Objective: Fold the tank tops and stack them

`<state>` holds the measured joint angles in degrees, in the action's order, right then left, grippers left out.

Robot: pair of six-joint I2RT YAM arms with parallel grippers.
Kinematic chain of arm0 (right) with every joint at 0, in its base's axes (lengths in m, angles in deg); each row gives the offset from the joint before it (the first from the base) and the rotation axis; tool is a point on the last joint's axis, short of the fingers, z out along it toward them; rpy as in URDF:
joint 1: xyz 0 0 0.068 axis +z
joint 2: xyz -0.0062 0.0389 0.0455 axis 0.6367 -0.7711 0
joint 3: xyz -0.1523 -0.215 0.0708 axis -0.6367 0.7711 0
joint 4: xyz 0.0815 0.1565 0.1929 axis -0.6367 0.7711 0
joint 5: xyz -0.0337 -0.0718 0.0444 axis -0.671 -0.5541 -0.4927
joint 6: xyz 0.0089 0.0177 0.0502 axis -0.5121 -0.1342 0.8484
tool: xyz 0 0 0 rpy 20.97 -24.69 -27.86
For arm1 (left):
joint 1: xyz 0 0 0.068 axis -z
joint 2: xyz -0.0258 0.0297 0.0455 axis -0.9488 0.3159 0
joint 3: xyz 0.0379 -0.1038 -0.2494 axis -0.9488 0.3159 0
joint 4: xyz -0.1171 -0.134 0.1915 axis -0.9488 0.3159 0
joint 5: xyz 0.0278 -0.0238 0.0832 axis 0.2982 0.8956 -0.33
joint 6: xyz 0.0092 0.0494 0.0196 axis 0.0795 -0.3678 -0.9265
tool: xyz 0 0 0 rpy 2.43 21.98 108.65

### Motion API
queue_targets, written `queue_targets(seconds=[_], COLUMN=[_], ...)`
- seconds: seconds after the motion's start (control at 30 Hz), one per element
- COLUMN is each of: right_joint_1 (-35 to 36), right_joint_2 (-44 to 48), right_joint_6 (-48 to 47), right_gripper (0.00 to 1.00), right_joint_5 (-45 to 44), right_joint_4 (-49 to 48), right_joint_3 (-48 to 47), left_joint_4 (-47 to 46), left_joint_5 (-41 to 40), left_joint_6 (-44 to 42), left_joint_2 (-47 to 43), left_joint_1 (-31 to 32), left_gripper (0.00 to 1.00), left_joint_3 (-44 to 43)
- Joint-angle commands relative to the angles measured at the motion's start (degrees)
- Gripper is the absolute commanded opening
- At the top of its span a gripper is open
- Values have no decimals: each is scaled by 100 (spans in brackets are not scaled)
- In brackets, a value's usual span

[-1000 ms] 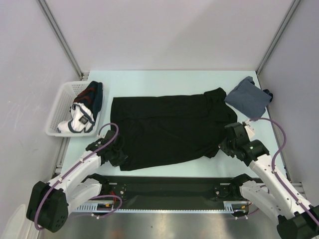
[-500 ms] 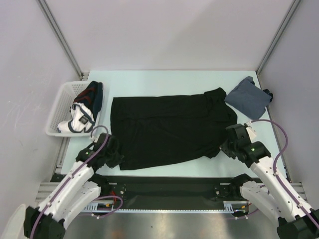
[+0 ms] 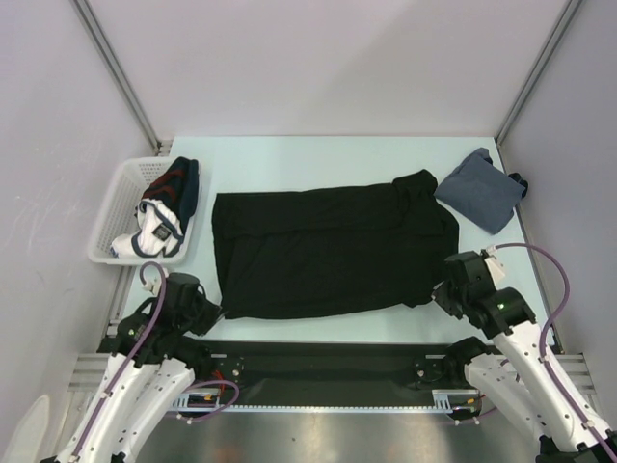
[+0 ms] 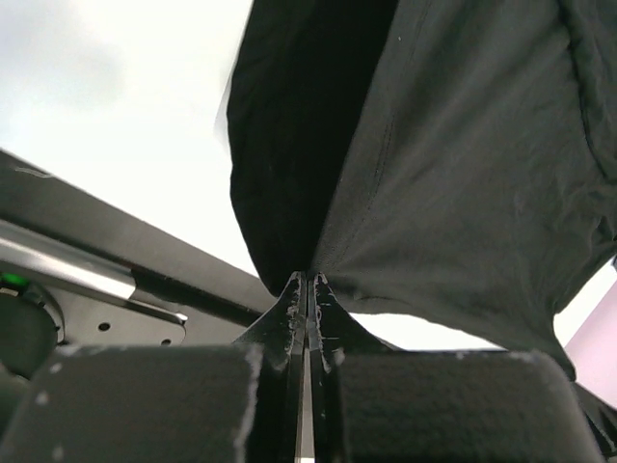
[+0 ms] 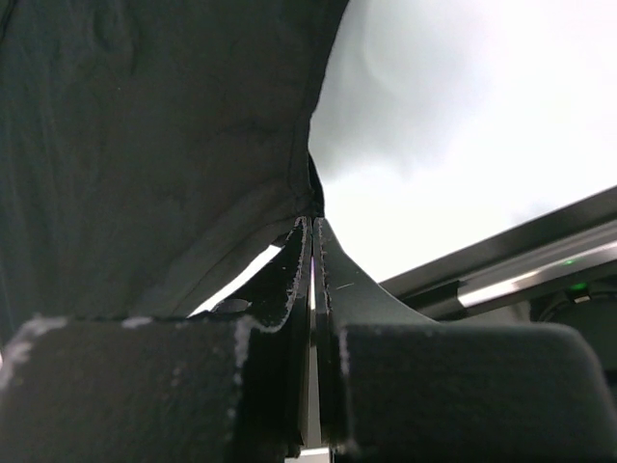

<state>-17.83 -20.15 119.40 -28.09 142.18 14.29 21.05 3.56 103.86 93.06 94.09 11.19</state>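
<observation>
- The large plain black cloth tank top [image 3: 333,253] lies spread out across the middle of the pale tabletop [image 3: 318,154]. Its long side runs left to right, and a crease shows near its far edge.
- The left fingers [image 4: 286,313] are pressed tightly together on the near left corner of the black top. In the left wrist view the fabric is pinched at their tips and fans away from them.
- The right fingers [image 5: 292,275] are clamped together in the same way, pinching the hem at the near right corner of the same garment.
- Both gripped corners sit close to the tabletop's near edge, beside the black rail [image 3: 328,362] that runs between the arm bases.
- The slate blue-grey cloth tank top [image 3: 479,189] rests bunched at the far right corner of the tabletop, just beside the black top's far right end. Whether the two touch cannot be told.
- A white slatted plastic basket [image 3: 108,217] stands at the left edge of the tabletop. It holds a bundle of white, dark and red clothes [image 3: 162,214].
</observation>
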Motion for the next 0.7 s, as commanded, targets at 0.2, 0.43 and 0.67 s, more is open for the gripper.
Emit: queue_targets(seconds=[0.2, 0.43, 0.67], right_joint_1=[-27, -281, -887], right_joint_2=[134, -1095, -2509], right_joint_6=[-184, -1168, -1801], right_gripper=[0, 0, 0], right_joint_5=[-148, -279, 318], right_joint_4=[-191, -1096, -2133], right_joint_3=[-111, -690, -1130], left_joint_4=[-219, -668, -1766], left_joint_5=[-8, -516, -70], left_joint_6=[222, 82, -744], left_joint_2=[143, 900, 1735], left_joint_1=[35, -123, -1194], left_gripper=[0, 0, 0], left_joint_3=[173, -97, -230])
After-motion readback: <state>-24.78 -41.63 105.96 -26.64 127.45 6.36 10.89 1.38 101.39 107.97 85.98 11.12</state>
